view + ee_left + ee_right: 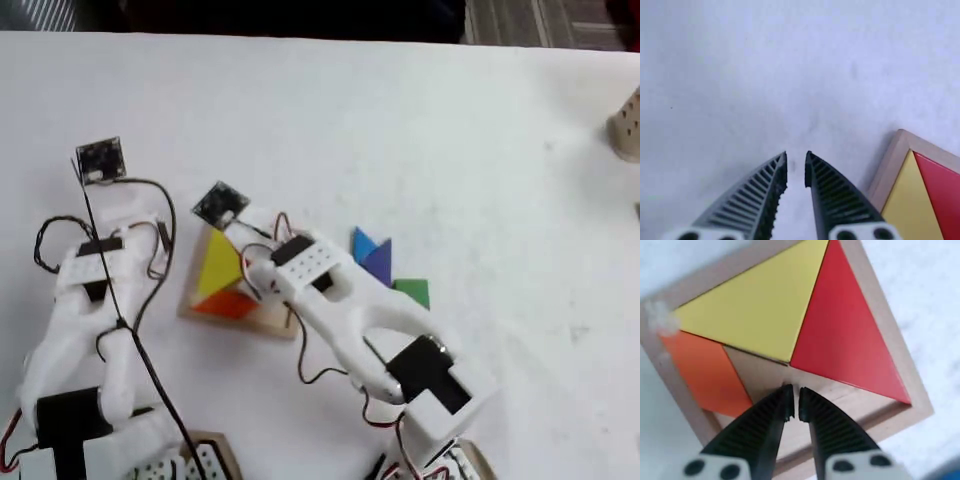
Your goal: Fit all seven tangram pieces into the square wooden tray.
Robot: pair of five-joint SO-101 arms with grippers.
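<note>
Blue, purple and green pieces are seen in the high view loose on the counter near the tray. Yellow, red and orange pieces are shown seated in it by the right wrist view, the right gripper clenched empty over bare wood. The left gripper is clenched empty near the tray's corner.
</note>
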